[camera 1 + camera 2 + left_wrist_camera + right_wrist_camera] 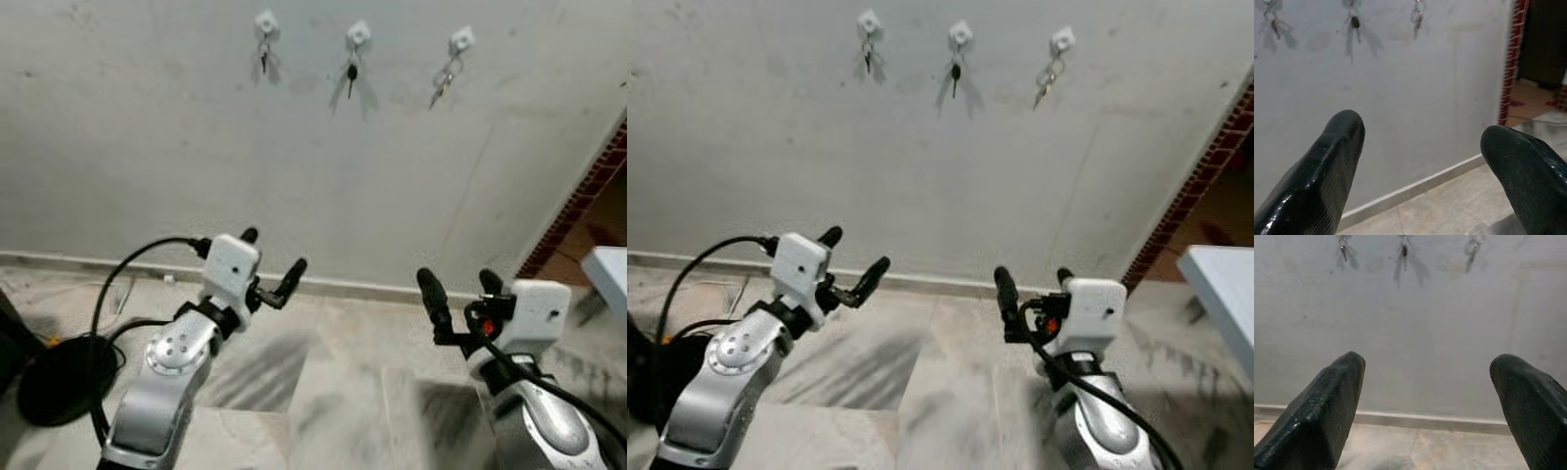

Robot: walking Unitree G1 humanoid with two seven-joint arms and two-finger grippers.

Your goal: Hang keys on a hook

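A pale wall (294,166) stands before us, with a brick edge (578,201) at its right. High on it are three white hooks (359,33) in a row, and each carries keys (352,74) that hang down, the right-hand ones at a slant. Well below, over the marble floor (343,392), our left gripper (270,262) and right gripper (458,284) hold nothing, fingers spread apart. Much free wall lies between.

3 white hooks (359,33) on the wall, keys (351,74) dangling from each.
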